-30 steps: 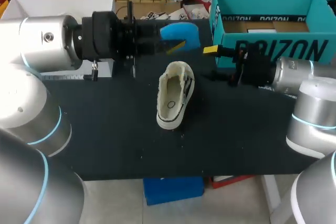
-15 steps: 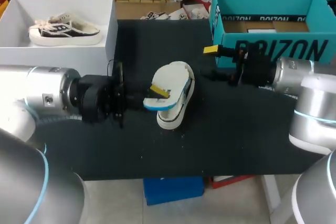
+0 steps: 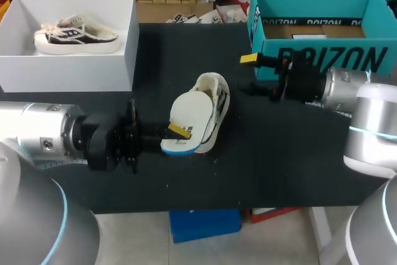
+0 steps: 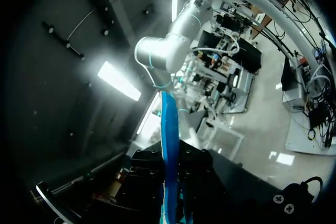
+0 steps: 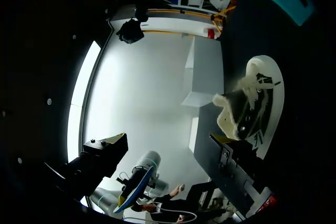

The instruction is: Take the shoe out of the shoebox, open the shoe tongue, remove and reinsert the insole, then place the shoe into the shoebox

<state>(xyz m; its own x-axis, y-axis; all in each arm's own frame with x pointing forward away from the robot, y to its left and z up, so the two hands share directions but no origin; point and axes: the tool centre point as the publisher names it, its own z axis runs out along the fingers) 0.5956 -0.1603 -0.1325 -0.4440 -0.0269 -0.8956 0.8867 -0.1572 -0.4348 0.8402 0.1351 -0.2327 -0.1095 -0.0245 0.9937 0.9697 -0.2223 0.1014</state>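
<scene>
Nearest, the left pincer (image 3: 180, 132) is clamped on the insole (image 3: 189, 108), white face up and blue beneath. The insole slants over the 8 o'clock side of the shoe (image 3: 214, 89), perhaps touching its rim. The shoe lies mid-worktop (image 3: 279, 153). At its 2 o'clock the right pincer (image 3: 251, 74) hangs with fingers spread, holding nothing. Farthest are a white box (image 3: 74, 69) at 10 o'clock, holding a second shoe (image 3: 74, 35), and a teal box (image 3: 322, 57) at 1 o'clock.
</scene>
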